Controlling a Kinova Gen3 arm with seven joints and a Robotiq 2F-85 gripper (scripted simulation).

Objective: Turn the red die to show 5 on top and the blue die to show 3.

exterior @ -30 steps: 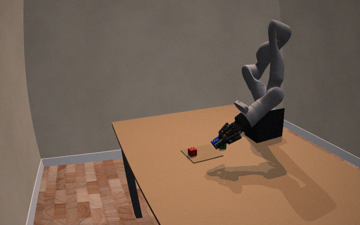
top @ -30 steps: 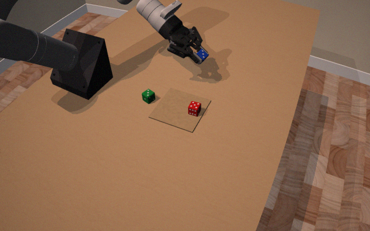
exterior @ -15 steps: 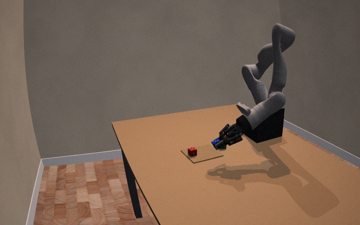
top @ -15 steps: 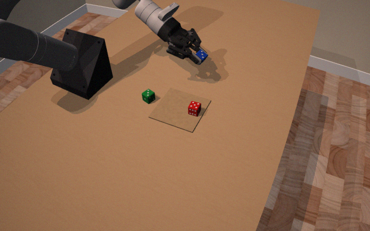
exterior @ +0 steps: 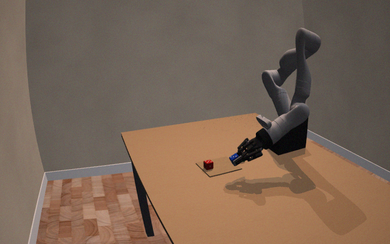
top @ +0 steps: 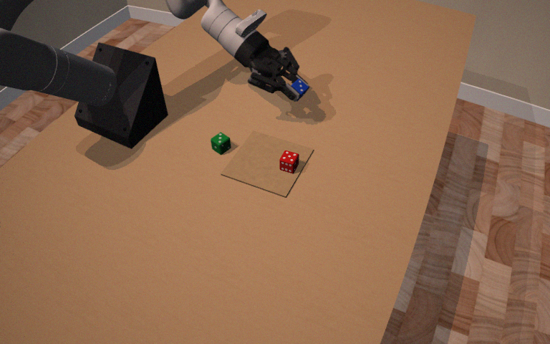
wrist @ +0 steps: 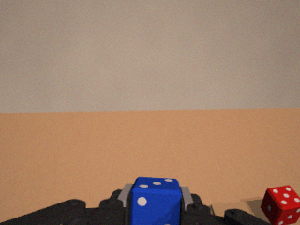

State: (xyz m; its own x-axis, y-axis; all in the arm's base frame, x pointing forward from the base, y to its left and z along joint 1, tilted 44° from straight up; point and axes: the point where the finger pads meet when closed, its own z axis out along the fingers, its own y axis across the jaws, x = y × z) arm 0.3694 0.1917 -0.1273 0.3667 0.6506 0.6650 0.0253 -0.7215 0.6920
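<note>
My gripper (top: 295,89) is shut on the blue die (top: 300,87) and holds it above the table, beyond the far side of the mat (top: 268,162), with the arm lying nearly level. The blue die shows three pips on its upper face in the wrist view (wrist: 156,205) and also shows in the exterior view (exterior: 233,157). The red die (top: 288,161) sits on the mat near its right edge with five pips up; it shows in the exterior view (exterior: 208,164) and at the right of the wrist view (wrist: 280,205). The green die (top: 220,142) lies on the table just left of the mat with three pips up.
The black arm base (top: 123,99) stands at the back left of the table. The table's right edge (top: 425,211) drops to the wooden floor.
</note>
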